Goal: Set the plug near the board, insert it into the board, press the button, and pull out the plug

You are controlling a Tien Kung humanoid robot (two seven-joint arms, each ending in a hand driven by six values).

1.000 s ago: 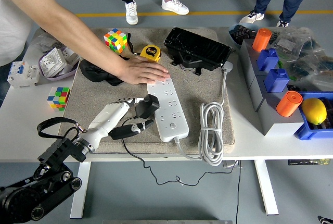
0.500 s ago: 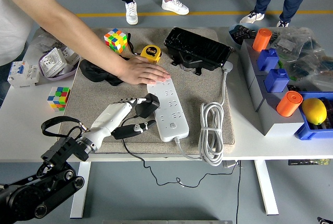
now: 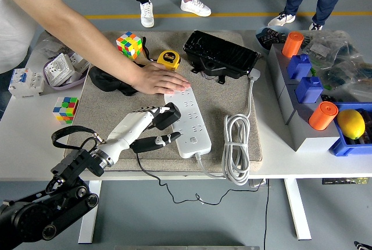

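Note:
A white power strip (image 3: 187, 116) lies lengthwise on the grey mat (image 3: 110, 110). A person's hand (image 3: 158, 79) presses flat on the strip's far end. My left hand (image 3: 152, 127) is shut on the black plug (image 3: 167, 116), which sits at the strip's left edge near its middle, touching or nearly touching it. The plug's black cord (image 3: 168, 187) trails off the table's near edge. The strip's button (image 3: 193, 141) is near its front end, with my thumb close to its left. My right hand is out of view but for its tip at the bottom right corner.
The strip's coiled white cable (image 3: 236, 145) lies to its right. A black box (image 3: 221, 55), yellow tape measure (image 3: 168, 59), black pouch (image 3: 107, 79) and two colour cubes (image 3: 129, 44) sit around the mat. Grey bins with blue and orange parts (image 3: 308, 87) stand at right.
My left hand has carried the plug right and slightly forward, up against the strip's left edge. The person's hand has stayed on the strip's far end.

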